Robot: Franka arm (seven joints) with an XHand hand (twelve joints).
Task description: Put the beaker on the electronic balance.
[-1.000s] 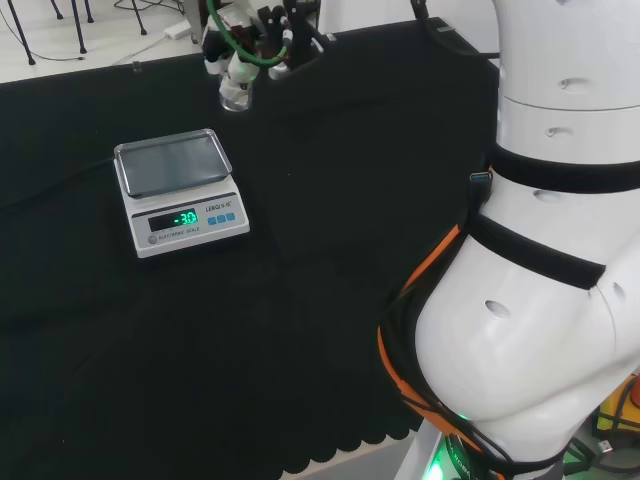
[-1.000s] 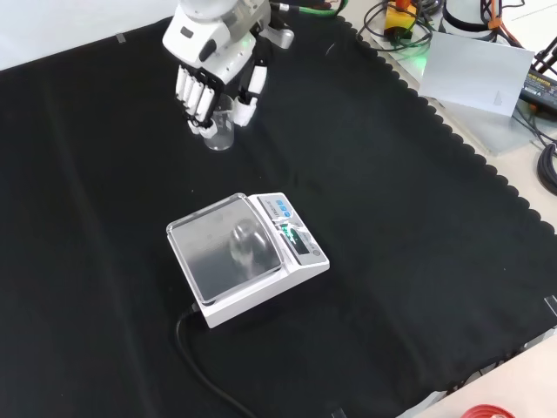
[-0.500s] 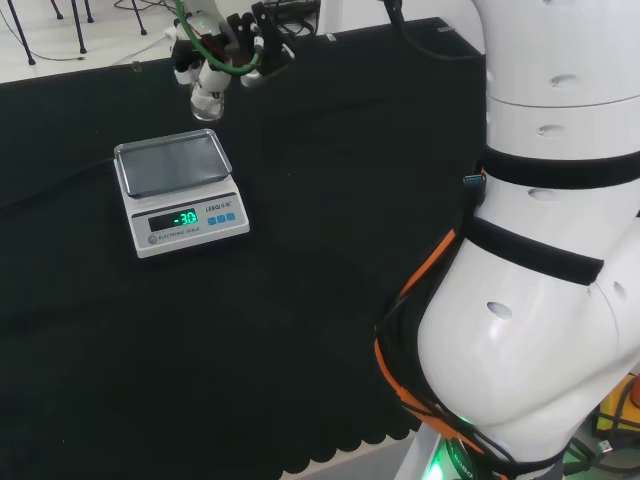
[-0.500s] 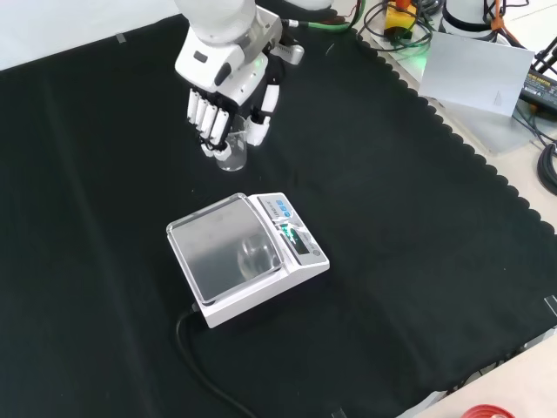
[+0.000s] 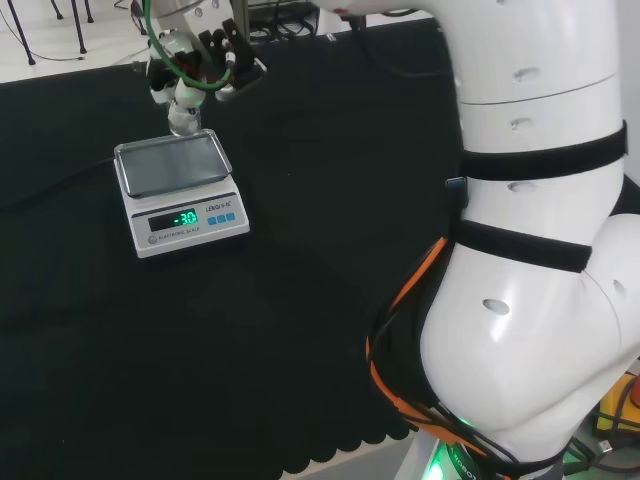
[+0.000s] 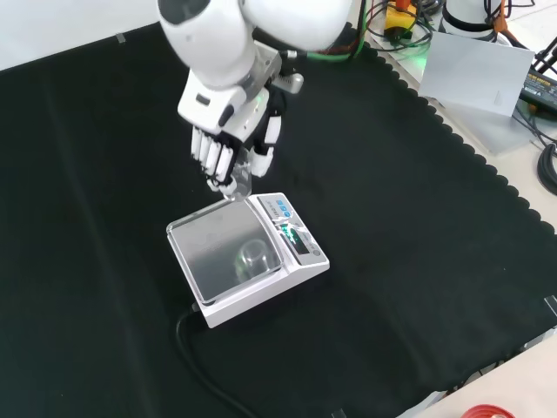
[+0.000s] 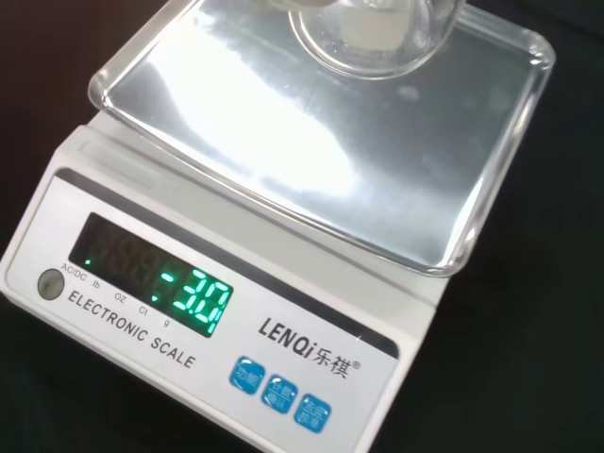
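The hand [image 6: 228, 131], fingers [image 6: 211, 158] curled round the beaker [image 6: 237, 183], hangs at the far edge of the electronic balance [image 6: 246, 256] — carried, not yet set down.

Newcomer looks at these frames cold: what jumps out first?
The white electronic balance stands alone on the black cloth, its steel pan bright and its display lit green. In the front view, the black and white hand hangs just beyond the pan's far edge, fingers curled round a clear beaker that is not yet set down. The arm's big white links crowd the head view's right.
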